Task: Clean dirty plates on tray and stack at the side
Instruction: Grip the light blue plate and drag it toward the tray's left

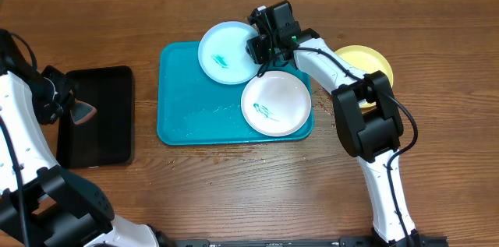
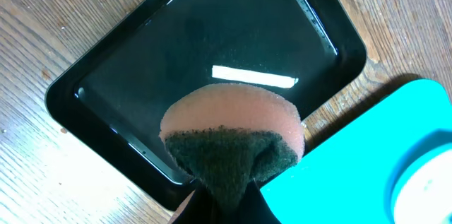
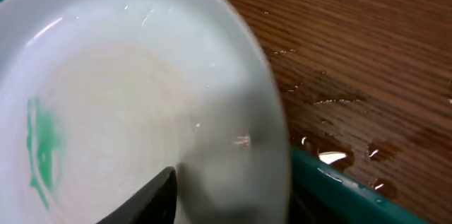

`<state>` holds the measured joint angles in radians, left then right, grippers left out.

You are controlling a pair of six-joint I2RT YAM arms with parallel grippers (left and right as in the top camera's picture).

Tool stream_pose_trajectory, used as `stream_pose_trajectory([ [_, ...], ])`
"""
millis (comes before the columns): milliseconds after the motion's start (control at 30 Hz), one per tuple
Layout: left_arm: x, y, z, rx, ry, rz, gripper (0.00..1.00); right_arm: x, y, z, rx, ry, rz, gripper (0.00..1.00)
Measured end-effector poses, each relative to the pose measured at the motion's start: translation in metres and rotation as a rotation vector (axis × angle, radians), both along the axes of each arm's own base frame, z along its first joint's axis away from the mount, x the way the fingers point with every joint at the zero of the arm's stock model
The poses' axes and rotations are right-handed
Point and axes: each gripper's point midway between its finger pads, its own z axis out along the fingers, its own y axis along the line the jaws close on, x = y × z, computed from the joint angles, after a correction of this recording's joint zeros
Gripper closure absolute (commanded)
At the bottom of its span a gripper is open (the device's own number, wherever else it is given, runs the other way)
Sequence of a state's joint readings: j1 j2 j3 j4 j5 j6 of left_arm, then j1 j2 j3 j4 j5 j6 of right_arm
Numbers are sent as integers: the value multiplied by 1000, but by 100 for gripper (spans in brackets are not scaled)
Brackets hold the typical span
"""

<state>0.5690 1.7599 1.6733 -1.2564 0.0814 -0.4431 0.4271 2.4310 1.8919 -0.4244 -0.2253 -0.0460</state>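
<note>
On the turquoise tray [image 1: 187, 114] lie two plates, each with a teal smear. The light blue plate [image 1: 222, 52] is at the back and overlaps the tray's far rim. The white plate [image 1: 277, 103] is at the front right. My right gripper [image 1: 261, 48] straddles the light blue plate's [image 3: 141, 75] right rim. One finger [image 3: 152, 199] rests on its inner face and the other is hidden under the rim. A yellow-green plate [image 1: 370, 64] lies on the table to the right, partly behind the arm. My left gripper [image 1: 74, 111] is shut on a pink-and-green sponge [image 2: 233, 128].
A black tray [image 1: 97, 72] lies left of the turquoise tray, under the sponge; a strip of wood separates its rim [image 2: 70, 104] from the turquoise tray [image 2: 353, 160]. Water drops glisten on the wood beyond the turquoise rim [image 3: 339, 189]. The right arm's forearm crosses the table at the front right.
</note>
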Motion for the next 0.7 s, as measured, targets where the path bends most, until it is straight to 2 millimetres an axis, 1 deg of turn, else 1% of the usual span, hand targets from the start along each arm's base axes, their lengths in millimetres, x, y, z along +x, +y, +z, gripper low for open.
stream_pose_trajectory([
  [33,0,0,0,-1,-1,0,96,-1,1,2,6,8,1,73],
  [67,0,0,0,-1,-1,-1,96,-1,2,3,10,12,1,75],
  [167,0,0,0,-1,-1,0,96,-1,5,13,19,26,2,93],
  [200,0,0,0,-2,-1,0,96,-1,6,18,21,27,5,96],
  [267,0,0,0,-2,-1,0,96,0,10,29,26,29,10,96],
  [333,0,0,0,-2,-1,0,96,-4,16,39,23,41,22,96],
  [433,0,0,0,-2,-1,0,96,-12,26,47,17,55,42,96],
  [500,0,0,0,-2,-1,0,96,-22,35,46,8,70,61,78],
  [567,0,0,0,-2,-1,0,96,-28,42,44,-5,76,70,68],
  [600,0,0,0,-2,-1,0,96,-29,45,44,-17,66,70,64],
  [633,0,0,0,-2,-1,-1,96,-30,47,44,-26,56,76,62],
  [700,0,-1,0,-3,-1,-1,96,-25,51,47,-46,8,80,57],
])
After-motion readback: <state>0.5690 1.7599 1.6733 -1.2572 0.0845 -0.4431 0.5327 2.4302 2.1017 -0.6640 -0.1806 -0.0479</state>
